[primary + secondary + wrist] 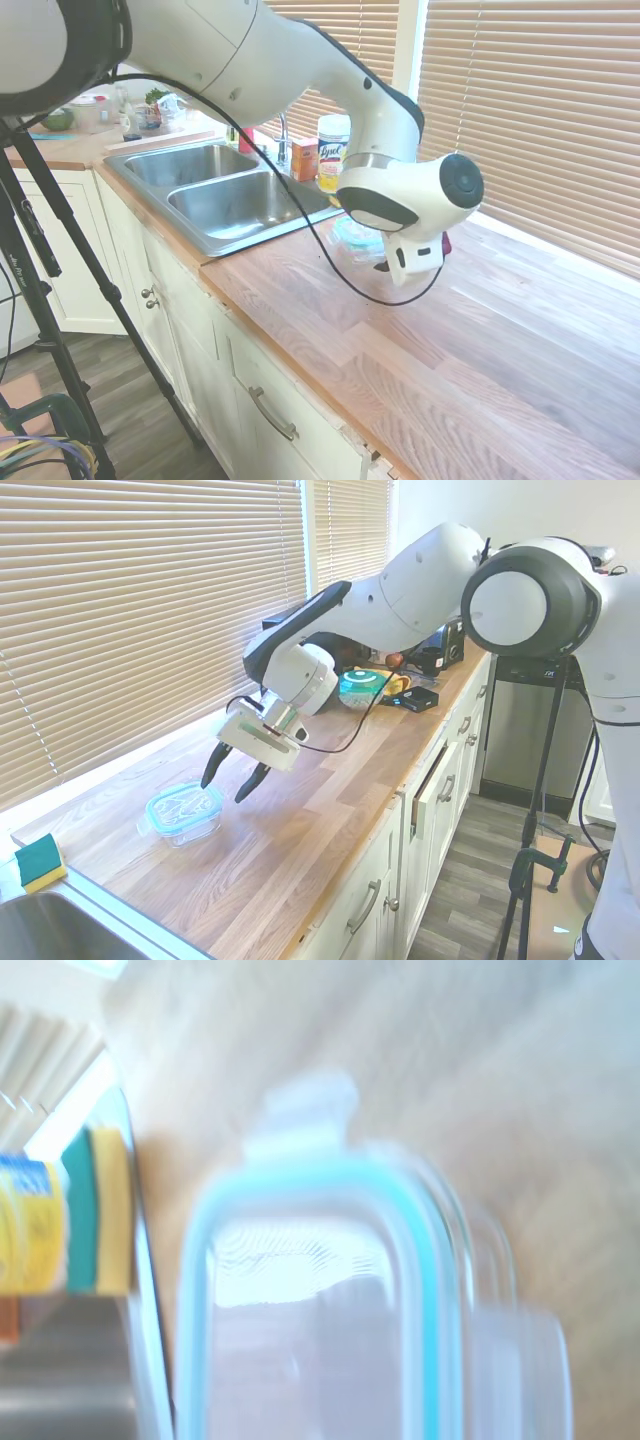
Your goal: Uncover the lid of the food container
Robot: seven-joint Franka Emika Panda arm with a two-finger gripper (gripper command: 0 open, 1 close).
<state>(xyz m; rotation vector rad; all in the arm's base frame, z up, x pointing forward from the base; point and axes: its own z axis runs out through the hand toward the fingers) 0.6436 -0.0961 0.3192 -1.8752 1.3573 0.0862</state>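
A small clear food container [183,823] stands on the wooden counter [300,830], with its clear teal-rimmed lid [184,806] sitting on top. My gripper [231,777] hangs open just right of and slightly above it, dark fingers [214,765] angled down toward the lid and touching nothing. In the first exterior view the container [357,238] peeks out behind my wrist, and the fingers are mostly hidden. The blurred wrist view shows the lid [310,1300] close up, one snap tab [305,1110] sticking out.
A yellow-green sponge [40,862] lies by the steel sink [225,195]. The yellow Lysol canister [332,150] stands behind the sink near the blinds. A teal bowl [362,688] and dark items sit further along the counter. The counter's front edge drops to white cabinets.
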